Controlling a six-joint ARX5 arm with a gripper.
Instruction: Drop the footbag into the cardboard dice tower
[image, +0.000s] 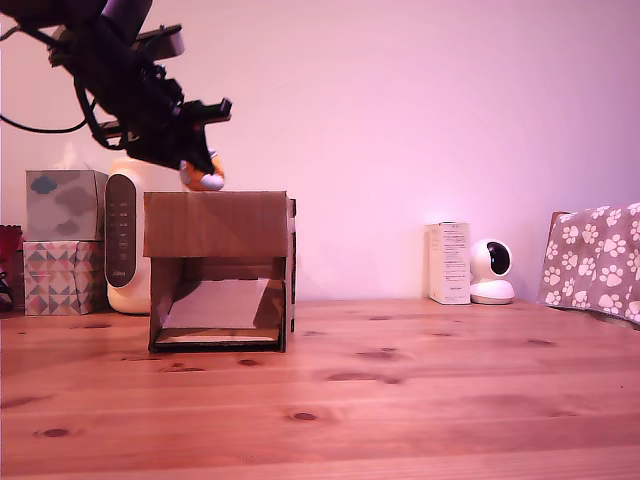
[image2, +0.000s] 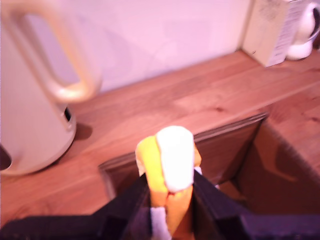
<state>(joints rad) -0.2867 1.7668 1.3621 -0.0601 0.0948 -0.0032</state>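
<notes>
While your gripper (image2: 170, 200) clamps the footbag (image2: 170, 165) just above the tower (image: 218, 270), near the middle of its top edge in the exterior view, hold off. Centre it over the open top, then release.
</notes>
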